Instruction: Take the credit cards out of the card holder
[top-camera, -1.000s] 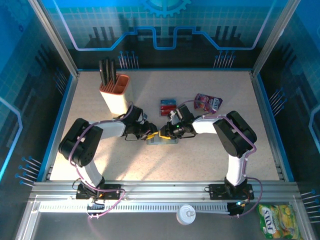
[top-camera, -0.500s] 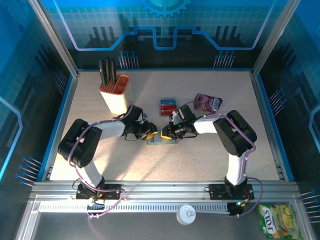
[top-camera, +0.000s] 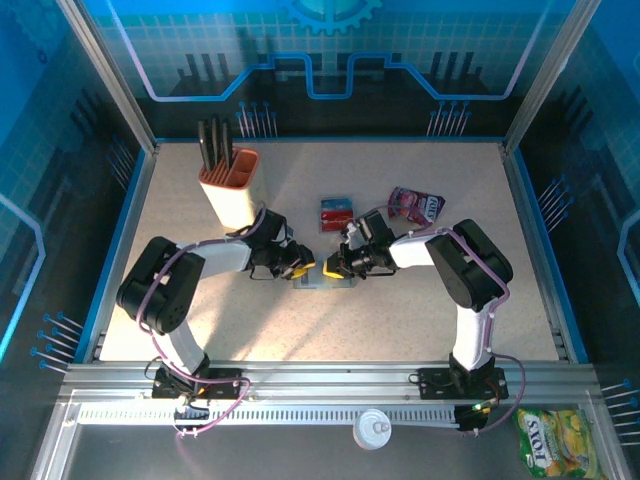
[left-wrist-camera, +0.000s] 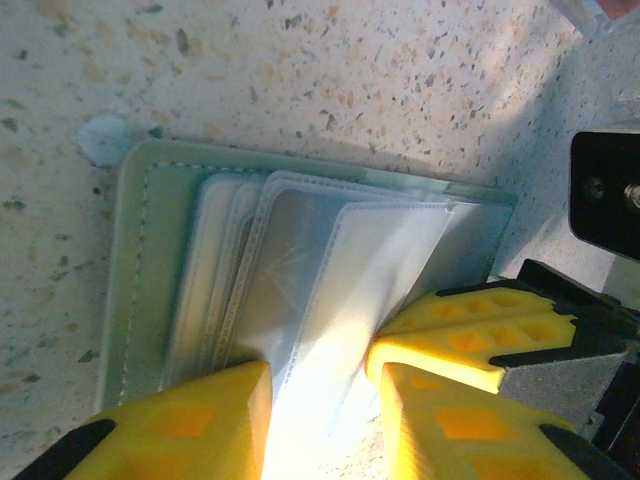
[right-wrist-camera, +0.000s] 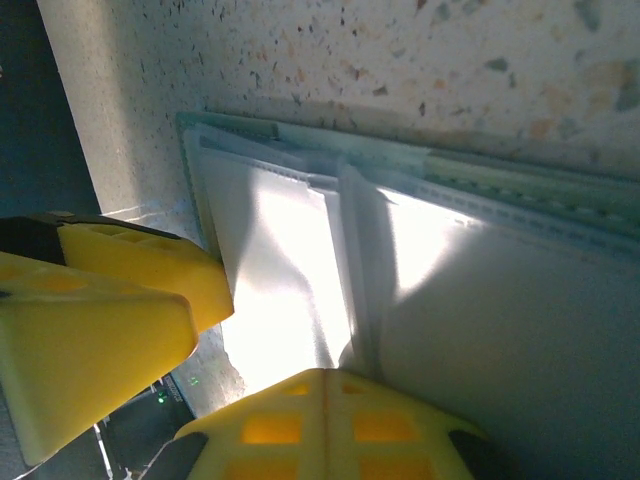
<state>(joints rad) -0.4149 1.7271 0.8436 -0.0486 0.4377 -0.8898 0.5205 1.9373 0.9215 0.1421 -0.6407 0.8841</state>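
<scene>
Beyond the arm bases, the grey-green card holder (top-camera: 327, 284) lies open and flat on the middle of the desk (top-camera: 400, 320), clear sleeves facing up. The left end effector (left-wrist-camera: 320, 375) rests on its left part, fingers slightly spread over a sleeve; I cannot tell whether it grips. The right end effector (right-wrist-camera: 325, 385) comes in from the right, fingers pressed together at the sleeve edge. Farther back lie the red-and-blue credit cards (top-camera: 337, 212), with a magenta pouch (top-camera: 417, 205) to their right and a knife block (top-camera: 230, 188) far left.

Tabletop (top-camera: 400, 320) open near arms; knife block, credit cards (top-camera: 336, 213), pouch (top-camera: 417, 205) behind.
</scene>
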